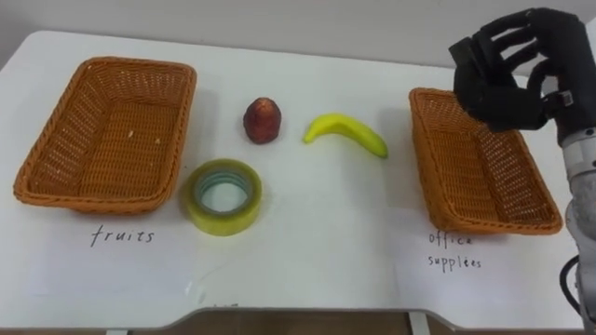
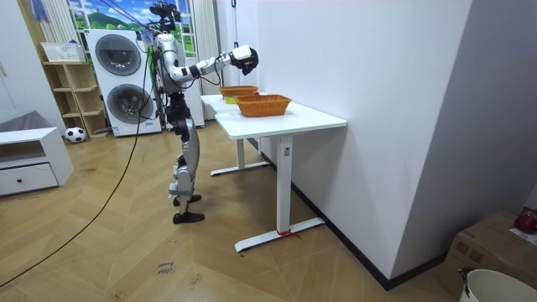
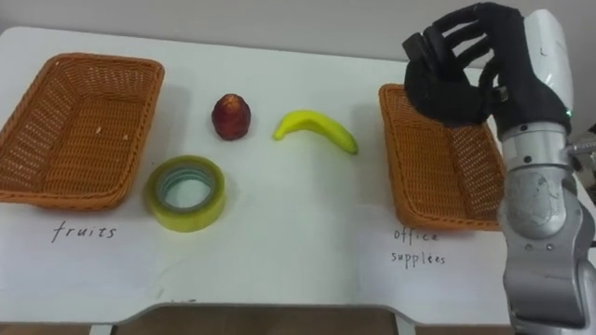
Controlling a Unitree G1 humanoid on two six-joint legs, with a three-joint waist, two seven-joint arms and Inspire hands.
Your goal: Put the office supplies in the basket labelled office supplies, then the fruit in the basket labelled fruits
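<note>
White tabletop (image 1: 307,242) is spreading out below me, and I am standing at its edge with washing machines (image 2: 126,80) behind me in the room view. I am holding my right hand (image 1: 507,79) up in the upper right of the frame, above the far end of the office supplies basket (image 1: 421,154). Its fingers are curling closed, gripping a dark item.

Nothing is sitting in a basket yet, but I am judging the sorting as under way. Everything else to be sorted is lying to the left of my hand and lower in the frame. The banana (image 1: 346,130) is lying nearest, just left of that basket, with its long axis running across the frame and dipping towards the lower right. The red fruit (image 1: 263,120) is sitting further left, near the frame's centre top. The roll of tape (image 1: 220,223) is lying flat with its hole facing up, at lower left of centre, just beside the near right corner of the fruits basket (image 1: 98,201). That puts it well apart from my hand, with the banana in between.

I am counting two wicker baskets, both empty, two pieces of fruit, one roll of tape, and the dark item in my hand. I am expecting the tape to need a long reach leftward and downward, then a carry back to the right.
</note>
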